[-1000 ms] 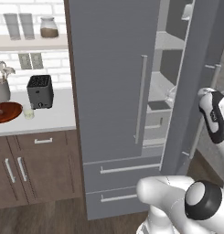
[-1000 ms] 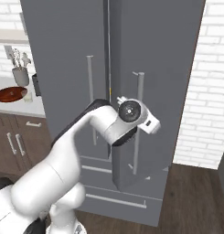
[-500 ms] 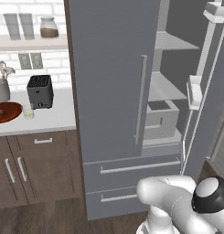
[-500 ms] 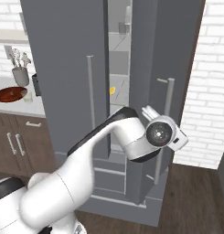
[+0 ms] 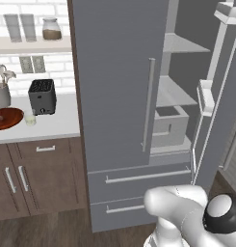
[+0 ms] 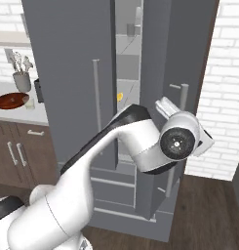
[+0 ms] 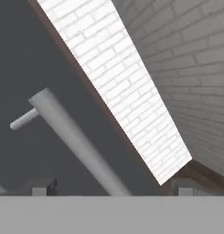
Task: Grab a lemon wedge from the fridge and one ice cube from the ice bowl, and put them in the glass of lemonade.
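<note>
Here the gripper (image 7: 109, 189) straddles the fridge (image 5: 119, 96) door handle (image 7: 72, 141), fingers spread wide; a toaster (image 5: 42, 96) stands beside the ice bowl (image 5: 6, 118).

A home kitchen: a fridge (image 5: 119, 96), a counter (image 5: 42, 128) with toaster (image 5: 42, 96), wooden cabinets (image 5: 37, 176), white brick walls.

The fridge (image 5: 119, 96) has its right door (image 6: 174, 97) swung open toward you, leaving a tall gap onto the shelves. Your arm's elbow crosses the lower part of that gap in the right base view. Inside, a grey bin (image 5: 170, 126) fills the lower shelf; the shelves above it look open. The left door stays shut. The toaster (image 5: 42, 96) stands well apart on the left counter.
</note>
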